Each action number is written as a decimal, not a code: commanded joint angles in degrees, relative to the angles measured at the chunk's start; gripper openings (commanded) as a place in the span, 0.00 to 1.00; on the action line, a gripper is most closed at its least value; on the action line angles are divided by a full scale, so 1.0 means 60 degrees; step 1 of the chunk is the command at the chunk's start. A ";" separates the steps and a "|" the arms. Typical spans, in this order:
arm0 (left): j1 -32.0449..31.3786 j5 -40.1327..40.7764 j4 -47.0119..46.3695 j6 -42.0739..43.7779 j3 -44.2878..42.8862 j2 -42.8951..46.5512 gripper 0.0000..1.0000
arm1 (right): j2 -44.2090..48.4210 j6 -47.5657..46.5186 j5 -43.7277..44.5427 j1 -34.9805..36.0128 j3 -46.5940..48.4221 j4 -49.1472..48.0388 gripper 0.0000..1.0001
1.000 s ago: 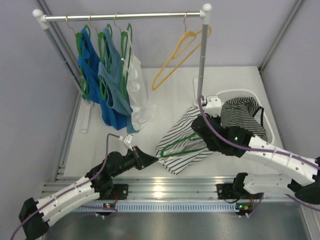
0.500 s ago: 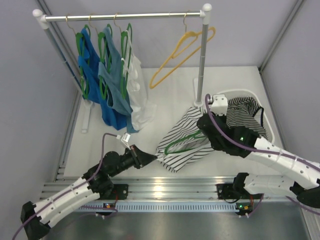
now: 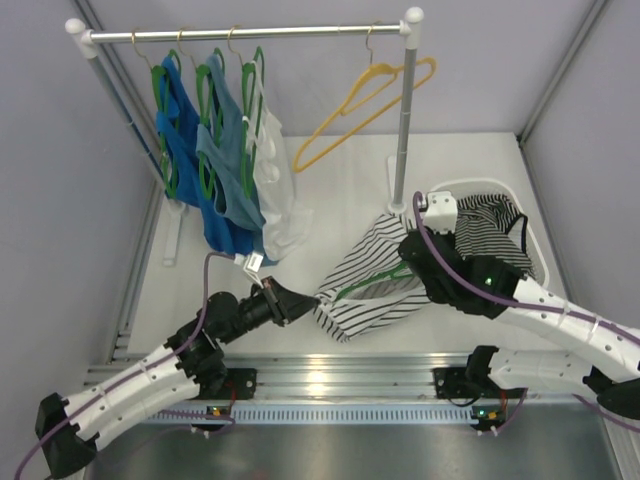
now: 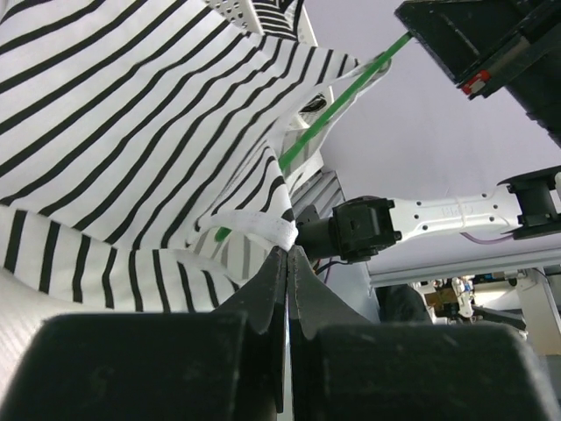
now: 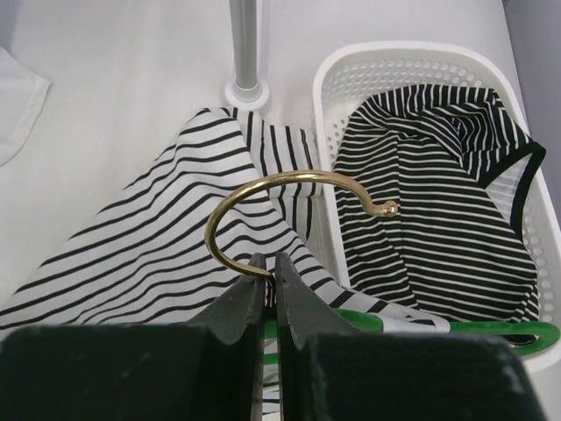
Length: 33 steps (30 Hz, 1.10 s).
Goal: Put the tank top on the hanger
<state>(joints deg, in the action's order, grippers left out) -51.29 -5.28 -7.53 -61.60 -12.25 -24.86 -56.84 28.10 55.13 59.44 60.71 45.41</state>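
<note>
Tank top (image 3: 360, 312), white, dark-striped, rumpled

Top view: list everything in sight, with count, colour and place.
tank top: one, white with dark stripes, centre of view
hanger: one, green with brass hook, partly inside the tank top
rack: one, white posts, metal bar, far side
green hangers: at least three, on the rack
blue tops: two, on the rack
white top: one, beside the blue tops
yellow hanger: one, bare, rack's right end
basket: one, white, right side
dark top: one, black with white stripes, in the basket
left gripper: black, shut on the tank top's shoulder strap
right gripper: black, shut on the hanger's hook
</note>
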 commanded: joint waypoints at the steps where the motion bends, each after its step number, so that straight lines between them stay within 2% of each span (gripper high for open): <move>1: 0.0052 -0.0248 -0.1715 0.0525 -0.0857 -0.0600 0.00 | 0.0040 -0.0069 -0.0208 -0.0122 0.0297 -0.0507 0.00; 7: 0.0052 -0.0350 -0.3020 0.0936 -0.1707 -0.1875 0.00 | 0.0098 0.0107 -0.0706 -0.0107 0.0356 -0.0727 0.00; 10: 0.0052 -0.0628 -0.4029 0.0878 -0.2044 -0.2564 0.00 | 0.0113 0.0180 -0.0824 -0.0092 0.0443 -0.0800 0.00; 12: 0.0052 -0.0978 -0.4179 0.0805 -0.2365 -0.2916 0.00 | 0.0156 0.0282 -0.0796 -0.0107 0.0546 -0.0771 0.00; 15: 0.0052 -0.1200 -0.3844 0.0833 -0.2543 -0.3049 0.00 | 0.0288 0.0298 -0.0737 -0.0151 0.0824 -0.0800 0.00; 17: 0.0052 -0.0982 -0.2807 0.0965 -0.2630 -0.2947 0.00 | 0.0463 0.0210 -0.0766 -0.0238 0.1087 -0.0859 0.00; 29: 0.0052 0.0542 0.0989 0.1405 -0.2352 -0.0822 0.00 | 0.0728 0.0239 -0.1000 -0.0473 0.1513 -0.0668 0.00; 33: 0.0052 0.0485 0.1211 0.1492 -0.2469 -0.0924 0.00 | 0.0786 0.0239 -0.1336 -0.0473 0.1557 -0.0639 0.00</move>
<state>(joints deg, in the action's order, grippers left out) -51.18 -3.53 -3.73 -53.95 -25.61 -29.80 -53.32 29.17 48.34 57.45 67.64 42.92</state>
